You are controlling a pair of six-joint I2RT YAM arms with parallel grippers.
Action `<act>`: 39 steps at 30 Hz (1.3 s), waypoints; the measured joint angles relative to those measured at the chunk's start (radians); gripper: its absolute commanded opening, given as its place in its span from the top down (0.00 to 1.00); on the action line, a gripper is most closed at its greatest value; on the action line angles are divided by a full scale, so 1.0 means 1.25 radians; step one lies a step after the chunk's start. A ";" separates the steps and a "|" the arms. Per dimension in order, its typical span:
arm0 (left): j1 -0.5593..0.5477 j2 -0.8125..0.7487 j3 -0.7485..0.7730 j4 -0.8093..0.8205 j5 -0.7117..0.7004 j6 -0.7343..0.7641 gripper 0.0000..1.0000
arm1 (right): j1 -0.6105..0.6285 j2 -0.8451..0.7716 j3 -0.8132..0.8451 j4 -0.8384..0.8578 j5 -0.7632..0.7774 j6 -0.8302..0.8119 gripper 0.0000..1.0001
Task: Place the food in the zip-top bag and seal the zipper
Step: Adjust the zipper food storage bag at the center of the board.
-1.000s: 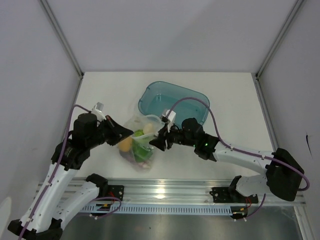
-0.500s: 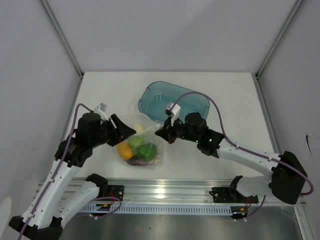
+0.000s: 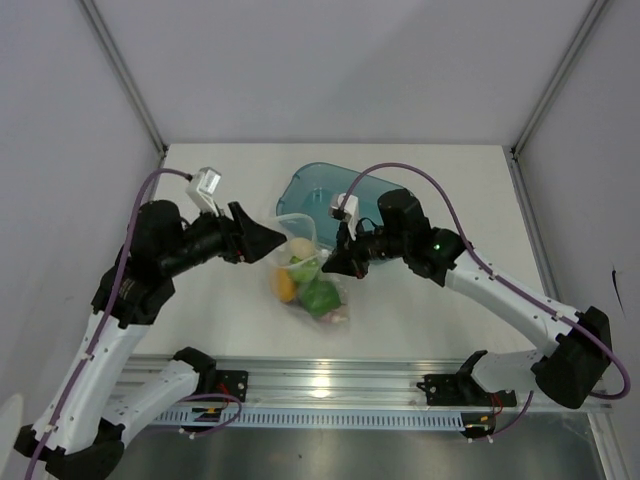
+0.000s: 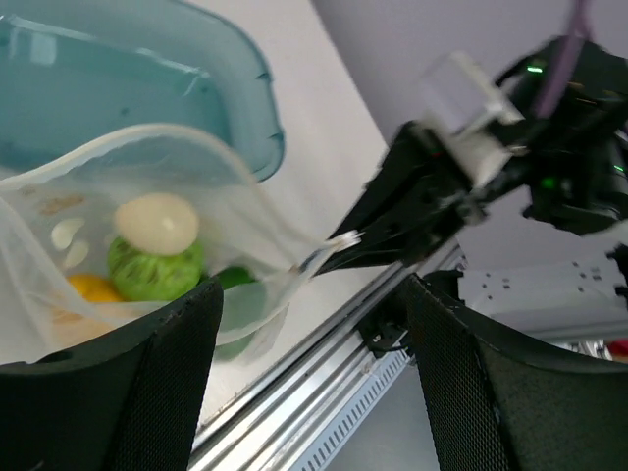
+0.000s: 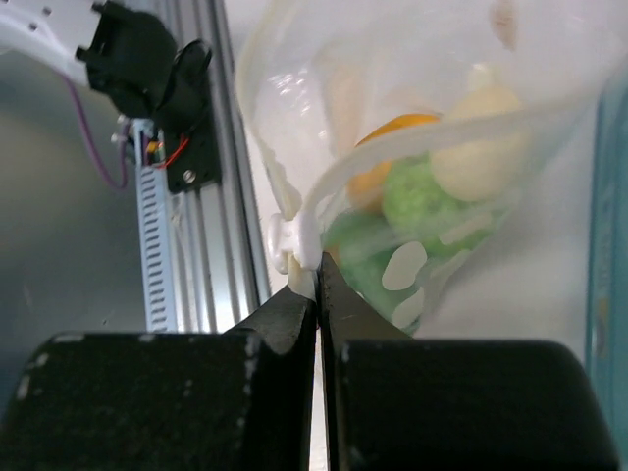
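The zip-top bag (image 3: pixel 305 268) hangs with its mouth open upward between the two grippers. Inside it lies the food: a white egg (image 4: pixel 157 223), a light green vegetable (image 4: pixel 155 270), a yellow-orange piece (image 4: pixel 88 287) and a darker green pepper (image 3: pixel 320 295). My right gripper (image 3: pixel 335 262) (image 5: pixel 317 280) is shut on the bag's mouth edge, just below a white slider (image 5: pixel 291 240) on the zipper (image 5: pixel 373 157). To the left of the mouth, my left gripper (image 3: pixel 272 241) (image 4: pixel 314 294) stands open and holds nothing. Its fingers (image 4: pixel 147 383) are clear of the bag.
A translucent teal tray (image 3: pixel 385 195) (image 4: pixel 147 88) stands right behind the bag and the right gripper. The aluminium rail (image 3: pixel 330 380) with the arm bases runs along the near table edge. Grey walls close in the back and both sides.
My left gripper opened and let go of the bag. My right gripper shut on the mouth edge and raised the bag toward the tray. Both arms moved back.
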State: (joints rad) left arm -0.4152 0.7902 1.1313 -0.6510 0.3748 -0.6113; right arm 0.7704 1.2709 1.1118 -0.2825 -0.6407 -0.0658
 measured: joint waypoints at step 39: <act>-0.153 0.289 0.020 0.232 0.509 0.467 0.58 | 0.015 -0.016 0.049 -0.146 -0.129 -0.012 1.00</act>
State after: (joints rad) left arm -0.6064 1.1519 1.1561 -0.3607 1.0115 -0.0277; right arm 0.7887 1.2507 1.1728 -0.4652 -0.8017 -0.0811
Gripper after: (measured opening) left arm 0.419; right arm 0.003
